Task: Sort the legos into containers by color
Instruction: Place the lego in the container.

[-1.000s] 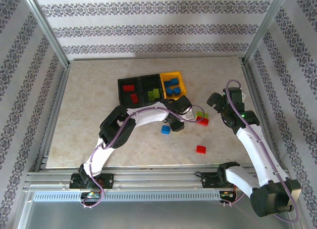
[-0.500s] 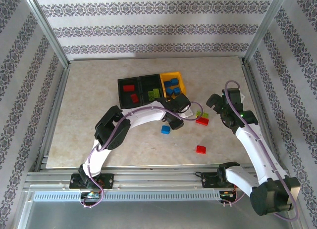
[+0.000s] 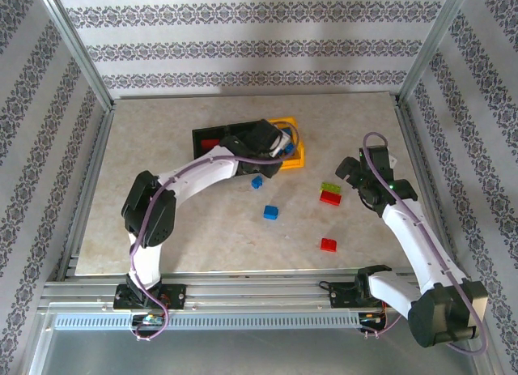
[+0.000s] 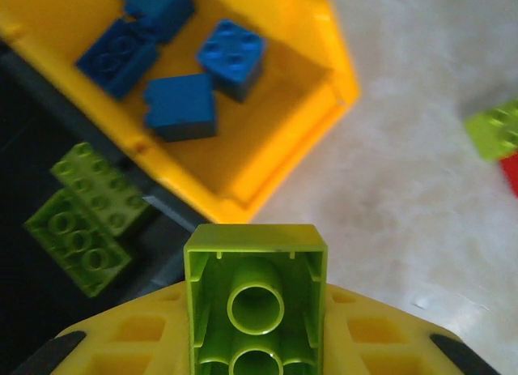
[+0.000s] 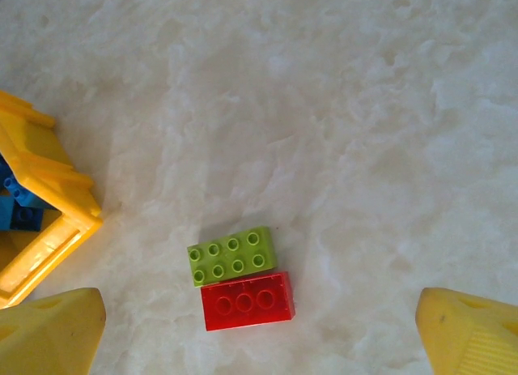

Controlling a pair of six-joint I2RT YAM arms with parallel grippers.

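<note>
Left gripper moved over containers, seemingly the middle, gripping lime lego

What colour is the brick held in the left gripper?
Lime green. The small plastic brick shows best in the left wrist view.

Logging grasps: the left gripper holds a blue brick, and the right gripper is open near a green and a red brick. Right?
No. The left wrist view shows the left gripper holding a lime green brick, not blue. The right gripper is indeed open near the green brick and the red brick.
</note>
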